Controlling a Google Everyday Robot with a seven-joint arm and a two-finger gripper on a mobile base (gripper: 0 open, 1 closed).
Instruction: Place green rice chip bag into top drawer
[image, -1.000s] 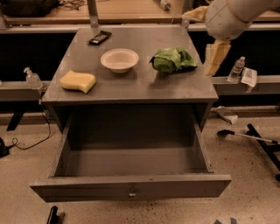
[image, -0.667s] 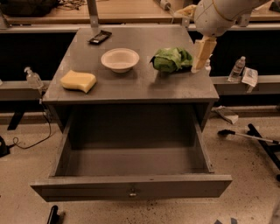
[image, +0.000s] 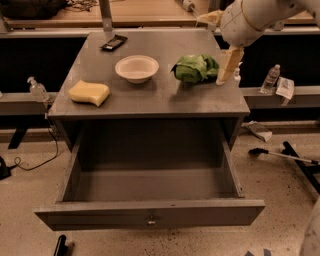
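Bag (image: 195, 68) on desk (image: 150, 102), right of bowl (image: 136, 68). Gripper (image: 227, 67) just right of bag, pointing down; grip open. Drawer (image: 150, 216) open below.

Bowl (image: 136, 67) mid-top of the cabinet (image: 150, 100), sponge (image: 89, 93) front-left, perhaps a phone (image: 114, 42) rear-left. A bottle (image: 271, 78) stands right of the gripper (image: 223, 77), off the cabinet.

The worktop (image: 150, 100) carries four things: one white bowl (image: 136, 67), one green rice chip bag (image: 195, 68) right of the bowl, one yellow sponge (image: 89, 93) left of it, and one flat black device (image: 114, 42) behind it. One claw (image: 225, 72) hangs right of the bowl, just past the bag. One top drawer (image: 150, 215) stands open below the bowl. Plastic bottles stand off the worktop, left and right.
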